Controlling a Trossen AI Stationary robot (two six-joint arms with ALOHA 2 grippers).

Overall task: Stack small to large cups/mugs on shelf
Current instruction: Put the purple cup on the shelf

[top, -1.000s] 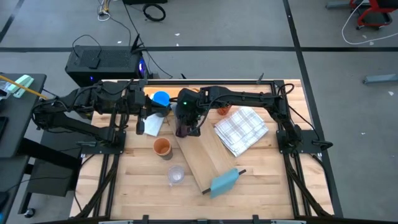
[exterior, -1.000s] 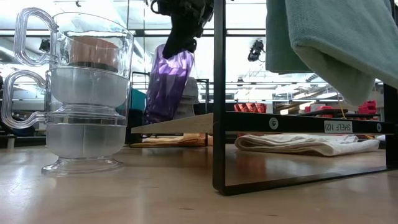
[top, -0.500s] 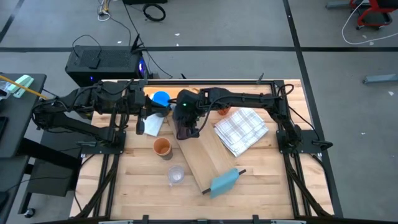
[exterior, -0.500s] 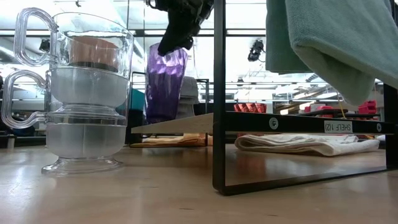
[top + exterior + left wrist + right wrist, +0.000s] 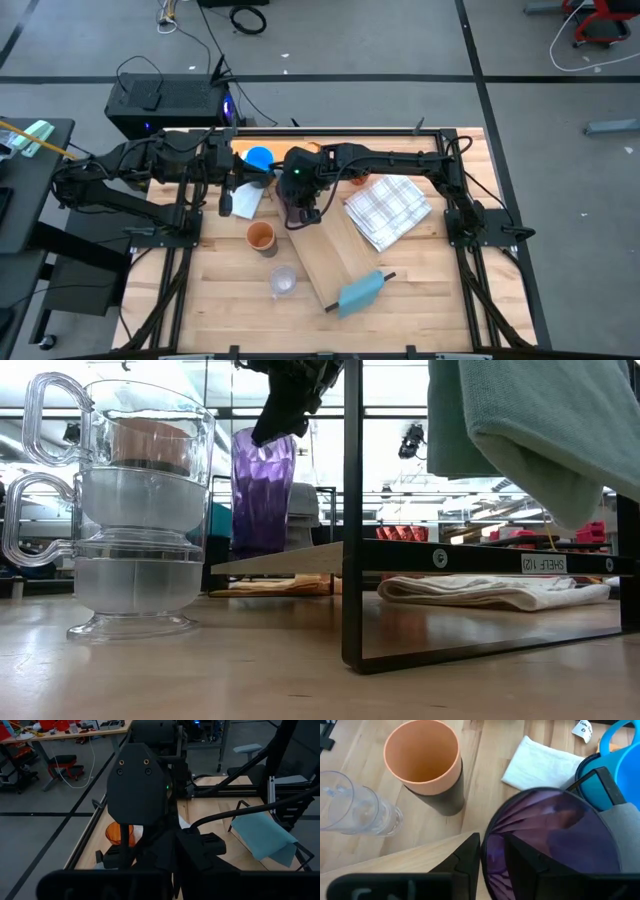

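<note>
One purple tumbler (image 5: pixel 263 490) is seen upright at the far end of the pale plank shelf (image 5: pixel 335 258), its long axis vertical and its open mouth facing up. In the right wrist view the tumbler's rim (image 5: pixel 546 837) is between the fingers of the right gripper (image 5: pixel 492 852), one finger inside the mouth and one outside, and the jaws are part open around the thin wall. In the high view the right gripper (image 5: pixel 300 195) is placed over the shelf's far end, near the middle of the table's far edge. The shelf's long axis runs diagonally from there toward the table's near right corner, where a blue-grey piece (image 5: pixel 360 291) lies at its end. An orange cup set in a black cup (image 5: pixel 427 767) and stacked clear glasses (image 5: pixel 355 810) stand just beside the shelf's left side. A bright blue mug (image 5: pixel 259 158) sits by the far edge. The left gripper (image 5: pixel 228 190) is held near it, by a white folded cloth (image 5: pixel 540 762); its fingers are shut.
</note>
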